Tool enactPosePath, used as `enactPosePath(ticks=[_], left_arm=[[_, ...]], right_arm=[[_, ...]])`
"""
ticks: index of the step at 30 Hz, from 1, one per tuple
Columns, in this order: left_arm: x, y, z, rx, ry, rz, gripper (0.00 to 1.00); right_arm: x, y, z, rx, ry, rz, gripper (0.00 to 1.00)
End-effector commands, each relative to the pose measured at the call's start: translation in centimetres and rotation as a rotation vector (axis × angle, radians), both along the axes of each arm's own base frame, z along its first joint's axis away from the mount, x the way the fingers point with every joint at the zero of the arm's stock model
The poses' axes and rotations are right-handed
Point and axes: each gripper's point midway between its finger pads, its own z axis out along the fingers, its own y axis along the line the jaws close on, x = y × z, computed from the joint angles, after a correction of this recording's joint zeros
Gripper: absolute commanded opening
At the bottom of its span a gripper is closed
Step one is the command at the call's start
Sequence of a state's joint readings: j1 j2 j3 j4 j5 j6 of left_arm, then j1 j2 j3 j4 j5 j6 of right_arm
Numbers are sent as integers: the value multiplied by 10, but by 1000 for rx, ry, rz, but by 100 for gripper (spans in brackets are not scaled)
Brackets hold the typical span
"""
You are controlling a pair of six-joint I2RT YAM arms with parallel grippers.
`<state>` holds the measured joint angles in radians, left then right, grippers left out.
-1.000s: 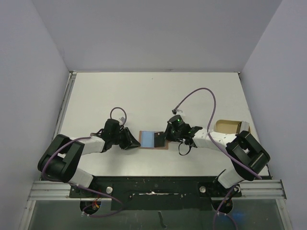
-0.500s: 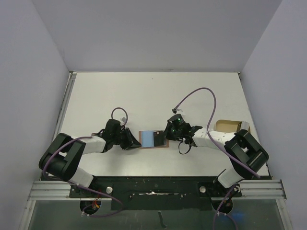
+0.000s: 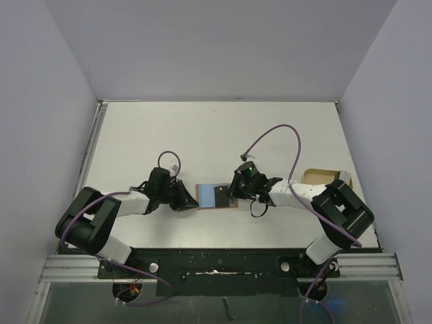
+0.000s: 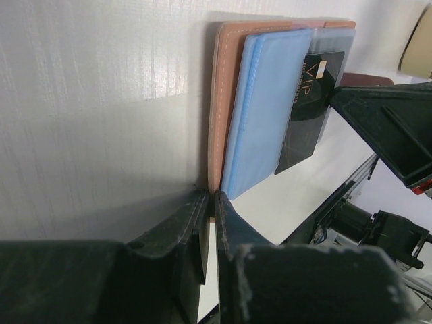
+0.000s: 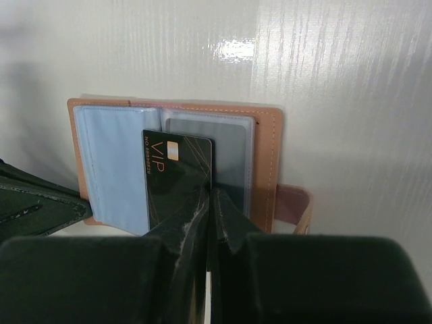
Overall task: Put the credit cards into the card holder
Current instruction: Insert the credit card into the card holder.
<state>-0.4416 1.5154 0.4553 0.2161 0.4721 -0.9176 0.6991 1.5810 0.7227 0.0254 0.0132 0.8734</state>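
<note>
The card holder (image 3: 216, 205) lies open on the table, reddish-brown with two clear inner pockets. A pale blue credit card (image 4: 266, 108) fills its left pocket and also shows in the right wrist view (image 5: 111, 162). My left gripper (image 4: 210, 199) is shut on the holder's left leather edge (image 4: 219, 101). My right gripper (image 5: 210, 192) is shut on a dark credit card marked VIP (image 5: 177, 165). It holds the card over the middle fold and the right pocket (image 5: 233, 155). I cannot tell whether the card's edge is inside that pocket. The snap tab (image 5: 293, 206) sticks out at the right.
A tan tray (image 3: 322, 177) sits at the right edge of the table, behind my right arm. Both arms lie low across the near part of the table, with their grippers (image 3: 191, 198) (image 3: 233, 192) at either side of the holder.
My right gripper has edged slightly left with the dark card over the holder. My left gripper has hardly moved and keeps its hold.
</note>
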Motion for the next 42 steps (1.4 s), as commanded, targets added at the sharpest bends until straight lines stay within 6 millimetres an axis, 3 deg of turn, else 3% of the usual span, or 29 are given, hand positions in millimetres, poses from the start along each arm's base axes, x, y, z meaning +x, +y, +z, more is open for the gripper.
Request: enactPosePath(ticks=[1, 11, 21, 42], left_arm=[[5, -1, 1, 27, -29, -20, 7], [5, -3, 3, 10, -25, -19, 7], [7, -7, 5, -7, -33, -12, 7], [12, -13, 18, -34, -61, -31, 0]], right_arm=[[21, 12, 22, 61, -76, -10, 0], [32, 19, 26, 102, -88, -46, 0], [26, 32, 17, 139, -52, -21, 0], [19, 59, 20, 255, -17, -23, 0]])
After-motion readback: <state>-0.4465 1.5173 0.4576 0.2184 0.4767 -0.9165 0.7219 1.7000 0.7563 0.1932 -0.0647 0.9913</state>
